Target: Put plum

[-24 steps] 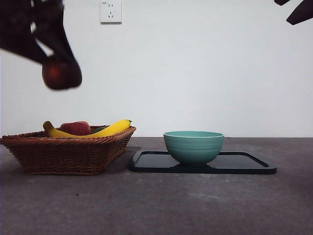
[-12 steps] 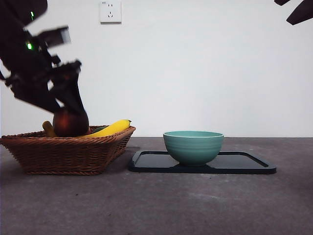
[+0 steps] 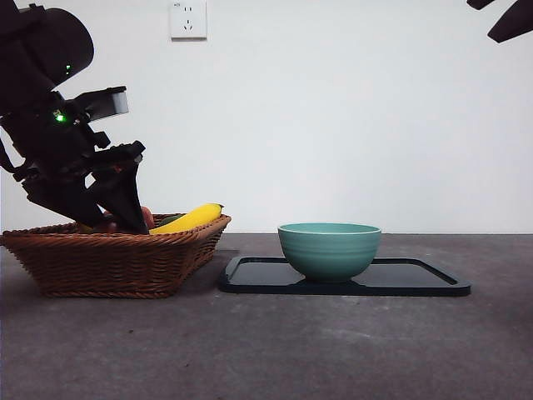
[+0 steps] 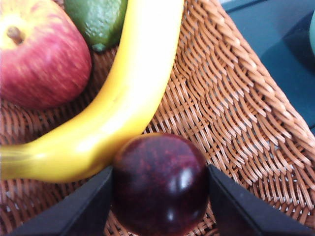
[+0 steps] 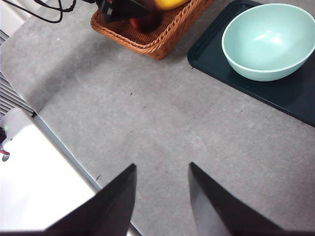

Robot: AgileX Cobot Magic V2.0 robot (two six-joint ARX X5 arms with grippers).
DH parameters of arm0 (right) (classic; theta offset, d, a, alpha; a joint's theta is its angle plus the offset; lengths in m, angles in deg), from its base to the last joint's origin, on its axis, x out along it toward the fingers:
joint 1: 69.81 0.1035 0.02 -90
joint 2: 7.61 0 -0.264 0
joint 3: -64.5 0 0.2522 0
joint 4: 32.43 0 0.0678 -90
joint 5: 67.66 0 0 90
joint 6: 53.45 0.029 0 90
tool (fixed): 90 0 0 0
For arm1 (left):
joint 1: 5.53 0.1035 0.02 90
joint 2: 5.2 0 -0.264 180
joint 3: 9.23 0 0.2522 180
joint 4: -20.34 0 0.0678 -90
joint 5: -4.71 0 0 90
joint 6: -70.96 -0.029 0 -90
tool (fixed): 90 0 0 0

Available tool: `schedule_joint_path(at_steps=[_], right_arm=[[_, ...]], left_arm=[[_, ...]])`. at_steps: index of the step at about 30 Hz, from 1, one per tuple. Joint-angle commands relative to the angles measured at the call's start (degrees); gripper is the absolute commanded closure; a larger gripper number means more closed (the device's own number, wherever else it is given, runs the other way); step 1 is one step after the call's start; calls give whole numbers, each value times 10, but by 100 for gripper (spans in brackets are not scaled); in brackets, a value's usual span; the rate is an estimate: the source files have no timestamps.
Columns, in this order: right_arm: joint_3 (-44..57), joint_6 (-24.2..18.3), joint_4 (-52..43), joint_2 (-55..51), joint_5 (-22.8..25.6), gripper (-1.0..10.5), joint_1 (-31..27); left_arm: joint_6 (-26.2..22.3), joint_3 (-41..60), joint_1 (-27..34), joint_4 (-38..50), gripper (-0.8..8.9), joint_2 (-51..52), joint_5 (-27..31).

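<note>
Maroon and glossy, the plum point(image 4: 160, 184) fills the lower middle of the left wrist frame, pinched between the left gripper point(image 4: 160, 196) and its two black jaws, which press on either flank of the fruit. It sits low inside the wicker basket point(image 4: 236, 113), touching the yellow banana point(image 4: 123, 93) that curves past it; whether it already rests on the weave beneath cannot be told. Further back in that frame lie a red apple point(image 4: 42, 54) and a green fruit point(image 4: 98, 17), at the upper left.

In the front view the same arm stoops at the left of the frame, jaws sunk behind the basket point(image 3: 117, 258) rim — the plum itself is mostly hidden there. Right of centre stands the teal bowl point(image 3: 330, 250) on a black tray point(image 3: 416, 282).

To finish well, I judge the jaws should part gently once the plum bears on the wicker, then lift straight up so neither jaw nudges the banana.

High in the upper right corner waits the right gripper point(image 5: 160, 196), jaws apart and holding nothing.

No brand, label or writing is readable; the wall outlet point(image 3: 188, 19) bears none legible.
</note>
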Motion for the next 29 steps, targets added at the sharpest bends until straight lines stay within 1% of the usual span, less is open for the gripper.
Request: schedule_joint_path(at_steps=[1,7,10,12,21,29], right_arm=[[-3,4,-7,3,0,775,4],[-3,4,-7,3,-1,775,4],[-3,4,-7,3,-1,775,4],[-3,4,-7,3,-1,775,4],[-3,6,-6,3,-1,775,4],[-2,6,-6,3,-1,775,4]], left_arm=[[-5,-5,-1,6,565,-10,-1],[-9,-5,-2,-13,549,-15,-1],[-9,-5,-2,-18,474,-15,-1],[-9,-5,-2,-18,442,-15,-1],[-5,-7,-2,-17,437,-8,-1],[2,-19,-2,-19,438,34,-1]])
